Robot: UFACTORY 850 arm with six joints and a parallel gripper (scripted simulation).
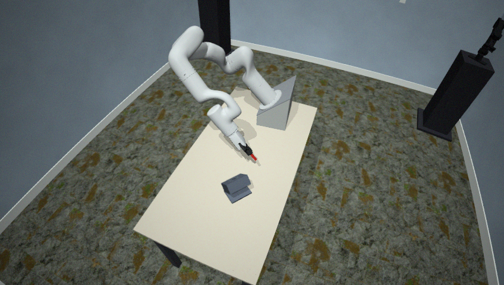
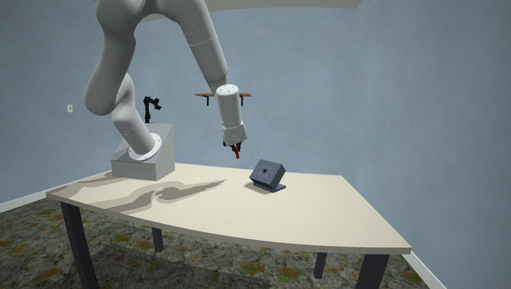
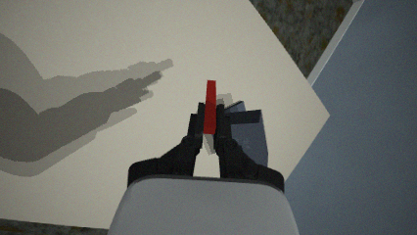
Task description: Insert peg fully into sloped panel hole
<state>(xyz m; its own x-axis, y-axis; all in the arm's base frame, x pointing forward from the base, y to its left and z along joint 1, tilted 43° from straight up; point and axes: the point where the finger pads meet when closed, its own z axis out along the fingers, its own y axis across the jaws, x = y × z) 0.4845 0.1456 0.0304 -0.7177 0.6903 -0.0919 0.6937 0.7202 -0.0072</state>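
My gripper is shut on the red peg, which sticks out past the black fingertips. I hold it in the air above the table, up and to the left of the grey sloped panel. The panel's small dark hole faces the arm. In the exterior view the peg hangs below the gripper, tilted. In the wrist view the peg is between the fingers, and part of the panel shows just to the right behind them.
The grey angled robot base stands at the table's far end. Black pedestals are on the floor beyond the table. The table's edge is close to the right in the wrist view.
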